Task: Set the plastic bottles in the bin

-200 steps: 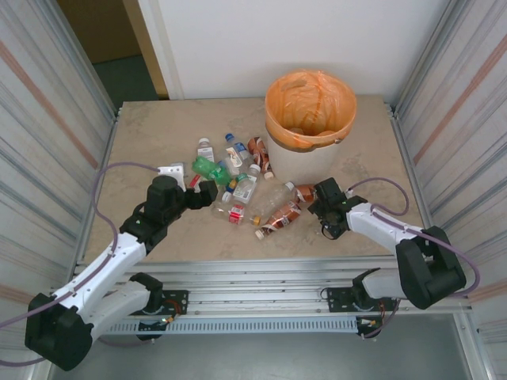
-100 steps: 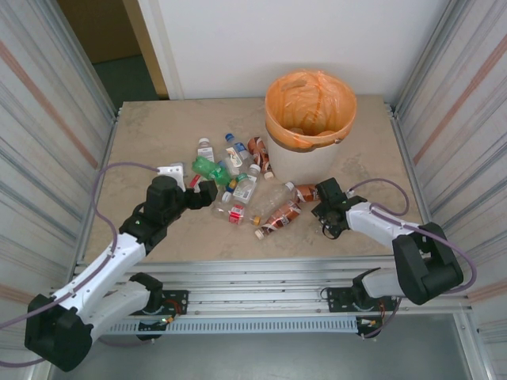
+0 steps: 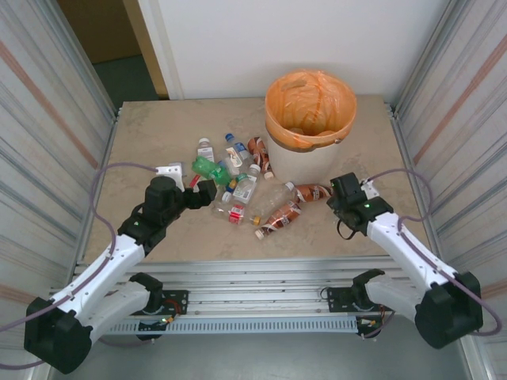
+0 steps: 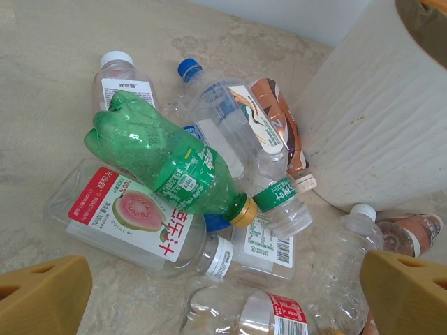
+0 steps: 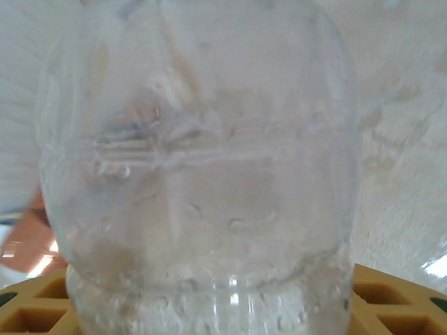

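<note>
Two claws worked over the counter (image 3: pixel 150 134) in the overhead view. Compared with a second earlier, the right claw (image 3: pixel 342 194) had shifted rightward and its arm had swung up. This left it just beside the bin (image 3: pixel 295 162) and next to a brown-labelled bottle (image 3: pixel 314 192). The left claw (image 3: pixel 200 192) had held its place at the near edge of the pile of bottles (image 3: pixel 238 182), which lay on the counter close to the bin.

In the left wrist view, the left claw (image 4: pixel 223 296) stood fully open and empty above a green bottle (image 4: pixel 167 167) lying across the pile.

In the right wrist view, the right claw (image 5: pixel 209 303) had narrowed onto a clear bottle (image 5: pixel 202 174) seated between its fingers. By judgement, one bottle was secured and ready to be carried over the bin's rim, while the others awaited collection.
</note>
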